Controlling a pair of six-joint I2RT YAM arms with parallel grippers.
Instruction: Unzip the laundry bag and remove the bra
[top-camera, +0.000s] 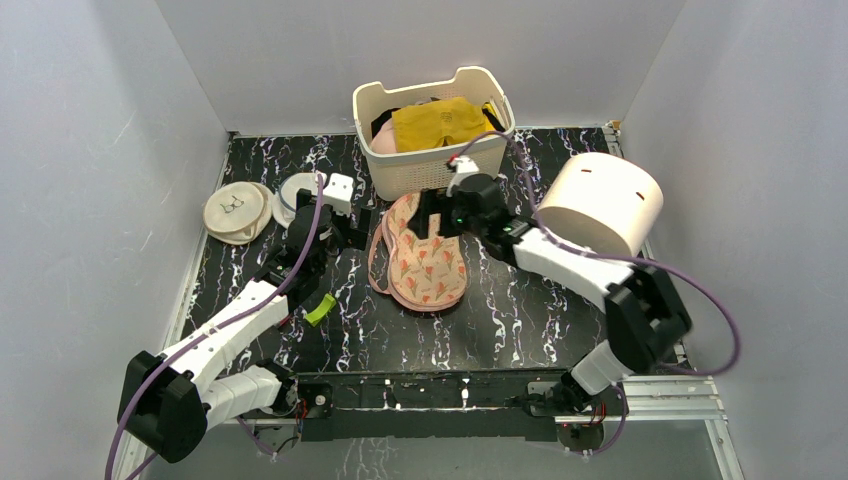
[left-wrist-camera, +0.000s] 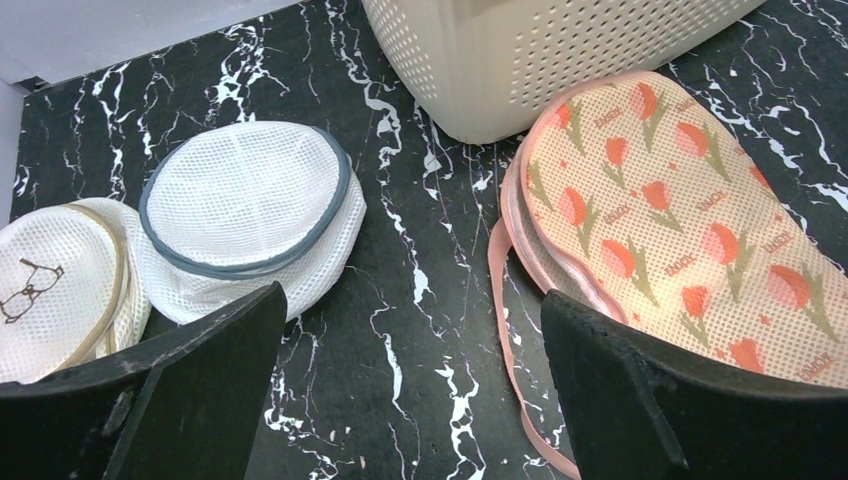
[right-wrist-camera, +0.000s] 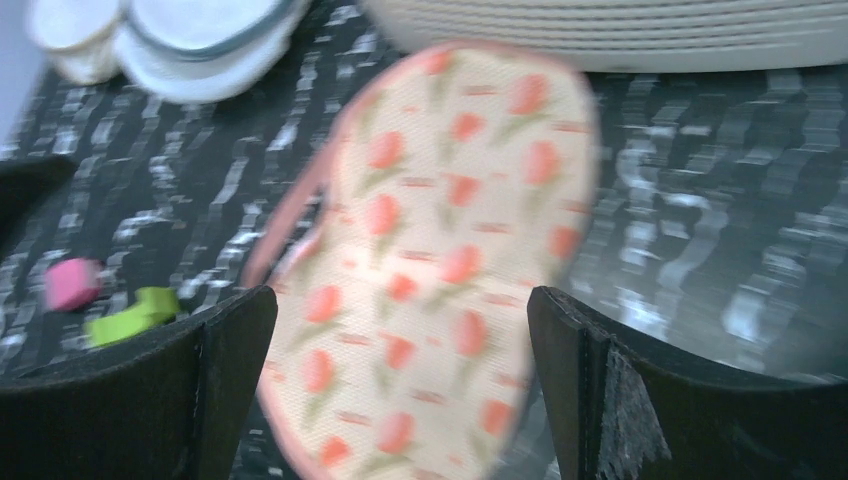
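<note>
**Right gripper** (right-wrist-camera: 400, 395): black fingers spread wide with nothing between them, poised over the laundry bag without touching it.

**Left gripper** (left-wrist-camera: 415, 390): fingers equally wide and empty, high over bare table (top-camera: 530, 310), with the bag to the right of the frame and the mesh discs to the left.

**Laundry bag** (top-camera: 425, 255): centre of the overhead view, lying flat just in front of the basket. It is a peanut-shaped cloth pouch in peach with a red-orange print. The weave is fine, the edging is pink, and a thin pink loop (left-wrist-camera: 512, 350) trails along its left side. In the left wrist view the layers along that edge look parted, so the zip is probably undone. The right wrist view is motion-blurred.

**Bra** (top-camera: 440, 122): soft mustard-yellow fabric, crumpled inside the basket at top centre, well apart from the bag.

**Step**: removal appears complete and the bag reads as emptied. The next move probably calls only for lifting both arms clear without snagging the loop.

**Also present**:
- Cream slotted plastic basket (top-camera: 400, 165).
- Two round white mesh discs (left-wrist-camera: 245, 200), overlapping, one grey-rimmed.
- White cylinder (top-camera: 600, 200) at right.
- Green clip (top-camera: 320, 308).
- The table is black marble-patterned and glossy.
</note>
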